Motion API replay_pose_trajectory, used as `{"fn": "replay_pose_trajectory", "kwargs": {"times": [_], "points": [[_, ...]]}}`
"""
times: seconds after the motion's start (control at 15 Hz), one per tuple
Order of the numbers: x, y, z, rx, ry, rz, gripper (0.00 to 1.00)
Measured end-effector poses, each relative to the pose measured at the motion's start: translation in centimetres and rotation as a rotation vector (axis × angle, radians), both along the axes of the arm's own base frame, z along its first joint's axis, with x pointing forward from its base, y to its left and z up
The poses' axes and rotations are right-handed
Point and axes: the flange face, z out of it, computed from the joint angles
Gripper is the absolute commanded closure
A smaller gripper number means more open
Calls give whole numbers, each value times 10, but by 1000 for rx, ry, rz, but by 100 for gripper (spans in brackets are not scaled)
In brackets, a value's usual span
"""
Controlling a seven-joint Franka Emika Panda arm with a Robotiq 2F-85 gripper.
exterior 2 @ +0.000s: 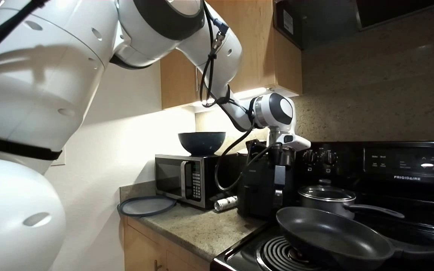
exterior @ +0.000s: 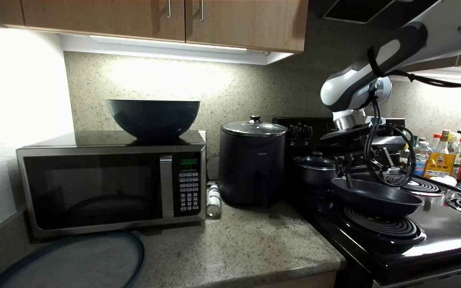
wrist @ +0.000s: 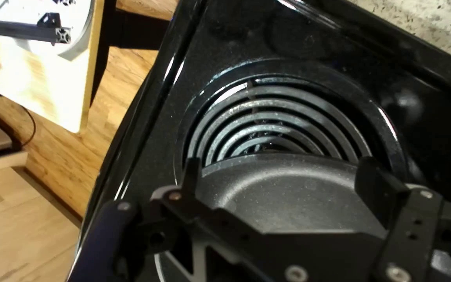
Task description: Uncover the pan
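Observation:
The pan is a wide, dark frying pan seen in both exterior views [exterior: 378,196] [exterior 2: 333,233], over the front burner of the stove. No lid lies on it, and its bare inside shows. Its rim looks tilted in an exterior view; whether it sits flat on the coil I cannot tell. In the wrist view the near part of the pan [wrist: 288,199] is hidden by my gripper [wrist: 280,166]. The jaws stand wide open above the pan, with nothing held between them. One finger [exterior: 348,181] overlaps the pan's far rim; contact cannot be made out.
Behind the pan is a pot [exterior 2: 328,199] with a glass lid. A black air fryer [exterior: 254,168] carries another glass lid [exterior: 254,127]. A microwave [exterior: 110,184] holds a dark bowl [exterior: 153,118]. A round blue-rimmed cover [exterior: 74,264] lies on the counter. Bottles [exterior: 442,158] stand beyond the stove.

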Motion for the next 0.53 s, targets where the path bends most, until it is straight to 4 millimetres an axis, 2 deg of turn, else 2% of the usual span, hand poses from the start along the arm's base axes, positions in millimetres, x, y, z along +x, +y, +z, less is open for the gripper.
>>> {"fn": "replay_pose_trajectory", "kwargs": {"times": [0.2, 0.53], "points": [[8, -4, -4, -18, -24, 152, 0], [35, -14, -28, -18, -68, 385, 0]]}}
